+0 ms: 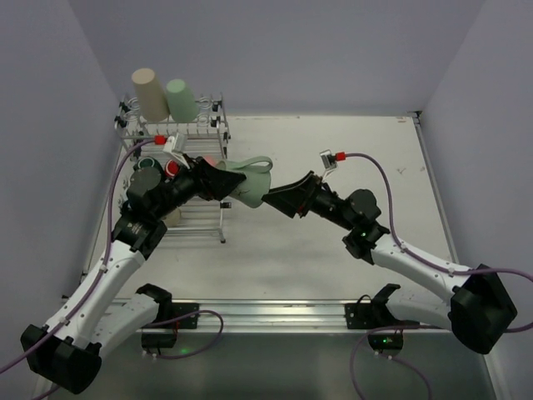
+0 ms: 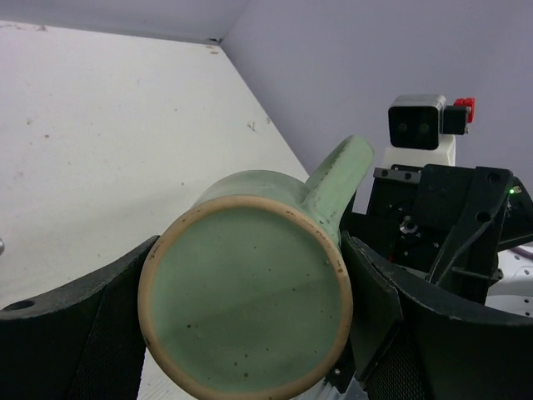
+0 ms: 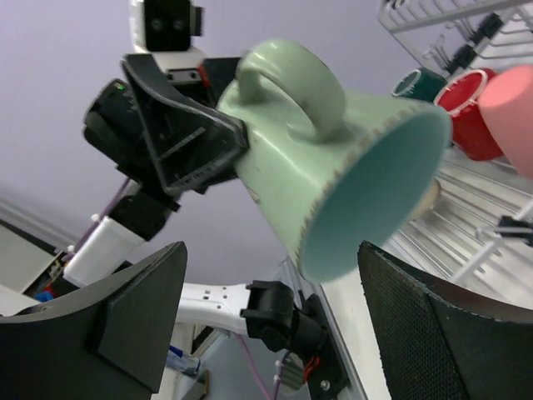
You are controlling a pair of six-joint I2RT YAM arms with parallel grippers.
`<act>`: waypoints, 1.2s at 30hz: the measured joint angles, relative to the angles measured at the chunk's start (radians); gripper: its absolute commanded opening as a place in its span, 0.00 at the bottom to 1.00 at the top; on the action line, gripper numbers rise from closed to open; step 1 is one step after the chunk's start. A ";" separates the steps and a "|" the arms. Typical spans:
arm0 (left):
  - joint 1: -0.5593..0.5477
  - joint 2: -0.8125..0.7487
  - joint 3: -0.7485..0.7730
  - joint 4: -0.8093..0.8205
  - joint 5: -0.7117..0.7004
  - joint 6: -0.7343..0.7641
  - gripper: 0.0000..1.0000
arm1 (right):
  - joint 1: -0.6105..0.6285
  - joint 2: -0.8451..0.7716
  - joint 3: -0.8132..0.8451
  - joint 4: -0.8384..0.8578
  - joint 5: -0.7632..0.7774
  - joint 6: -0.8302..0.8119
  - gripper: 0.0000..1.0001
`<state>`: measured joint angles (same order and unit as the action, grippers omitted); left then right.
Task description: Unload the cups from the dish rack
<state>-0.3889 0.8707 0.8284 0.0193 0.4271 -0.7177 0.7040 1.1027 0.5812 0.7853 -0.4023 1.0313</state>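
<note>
A mint green mug [image 1: 250,179] hangs on its side above the table, just right of the dish rack [image 1: 202,215]. My left gripper [image 1: 223,182] is shut on its base end; in the left wrist view the fingers [image 2: 376,304] press both sides of the mug [image 2: 246,308]. My right gripper [image 1: 271,198] is open at the mug's mouth. In the right wrist view the mug [image 3: 333,167] points its rim between the spread pads [image 3: 441,333], not touching them. A beige cup [image 1: 150,93] and a pale green cup [image 1: 179,98] stand upturned on the rack's back tier.
Red [image 3: 466,112], pink [image 3: 510,117] and teal [image 3: 420,83] cups sit in the dish rack [image 3: 466,225] behind the mug. A dark cup [image 1: 146,179] lies under the left arm. The rack fills the table's left side, beside the wall.
</note>
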 measured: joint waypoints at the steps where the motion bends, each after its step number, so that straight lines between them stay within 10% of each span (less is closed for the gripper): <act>1: 0.000 -0.002 -0.015 0.024 0.008 -0.012 0.00 | 0.005 0.012 0.015 0.008 -0.004 0.001 0.83; 11: -0.018 -0.020 -0.131 0.217 0.033 -0.142 0.00 | 0.037 0.164 0.071 0.187 -0.011 0.099 0.56; 17: -0.026 -0.054 -0.179 0.298 0.011 -0.191 0.02 | 0.051 0.225 0.100 0.263 -0.025 0.155 0.09; 26: -0.039 -0.115 -0.167 0.248 -0.008 -0.159 0.98 | 0.069 0.198 0.103 0.274 -0.038 0.151 0.00; 36: -0.037 -0.305 -0.037 -0.010 -0.146 0.135 1.00 | 0.031 0.101 0.109 -0.119 0.005 -0.042 0.00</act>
<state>-0.4259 0.5655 0.7918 0.0093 0.2806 -0.5823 0.7345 1.2034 0.6899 0.6662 -0.3973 0.9897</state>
